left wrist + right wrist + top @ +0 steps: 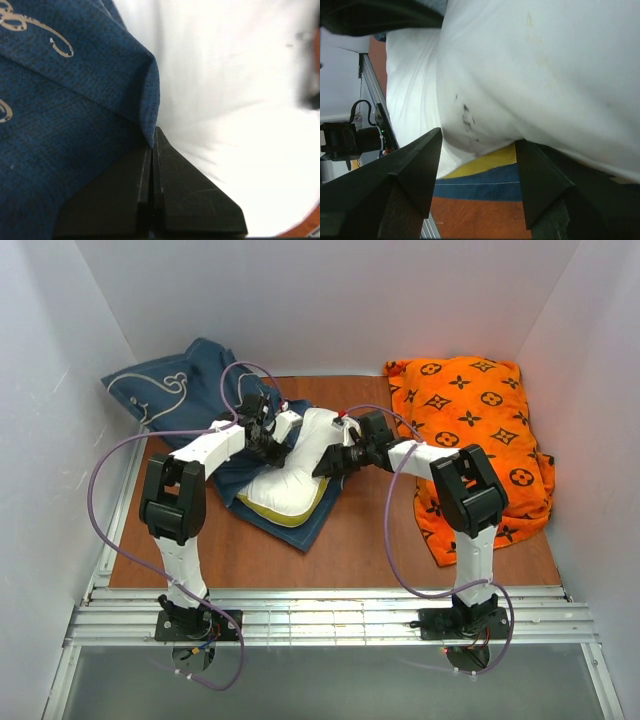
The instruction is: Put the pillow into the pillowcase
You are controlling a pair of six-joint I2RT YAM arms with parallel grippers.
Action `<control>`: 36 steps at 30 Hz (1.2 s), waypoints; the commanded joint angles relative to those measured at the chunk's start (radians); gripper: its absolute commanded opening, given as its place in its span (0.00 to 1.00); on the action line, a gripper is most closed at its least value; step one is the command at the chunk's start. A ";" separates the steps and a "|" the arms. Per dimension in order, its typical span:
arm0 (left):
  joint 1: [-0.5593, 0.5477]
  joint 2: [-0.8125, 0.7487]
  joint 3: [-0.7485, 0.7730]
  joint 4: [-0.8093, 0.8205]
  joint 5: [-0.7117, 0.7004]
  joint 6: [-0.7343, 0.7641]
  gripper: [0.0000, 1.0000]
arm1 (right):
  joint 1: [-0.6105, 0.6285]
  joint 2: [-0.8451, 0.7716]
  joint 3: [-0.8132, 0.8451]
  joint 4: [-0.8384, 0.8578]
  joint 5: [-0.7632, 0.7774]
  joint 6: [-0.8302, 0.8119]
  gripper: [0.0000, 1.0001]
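The white pillow (295, 480) with its yellow edge band lies mid-table on part of the navy pillowcase (185, 390), whose bulk is bunched at the back left. My left gripper (272, 448) is at the pillow's left side. In the left wrist view this left gripper (153, 137) is shut, with a folded edge of the pillowcase (65, 125) pinched at its tips beside the pillow (235, 100). My right gripper (325, 465) is at the pillow's right edge. In the right wrist view that right gripper (478, 137) is open, its fingers either side of a bulge of the pillow (545, 75), above the pillowcase (480, 182).
An orange cloth (480, 430) with a dark monogram pattern fills the back right corner. White walls enclose the wooden table (370, 540) on three sides. A metal rail (330, 615) runs along the near edge, where both arm bases stand.
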 commanded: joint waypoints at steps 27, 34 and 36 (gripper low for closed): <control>-0.168 -0.321 -0.105 0.103 -0.130 -0.077 0.77 | -0.055 -0.078 -0.180 -0.145 0.282 -0.012 0.60; -0.335 -0.462 -0.344 0.086 -0.185 0.131 0.80 | -0.076 -0.104 -0.258 -0.048 0.231 0.028 0.45; -0.454 -0.496 -0.455 0.093 -0.282 0.194 0.80 | -0.084 -0.131 -0.270 -0.040 0.219 0.037 0.41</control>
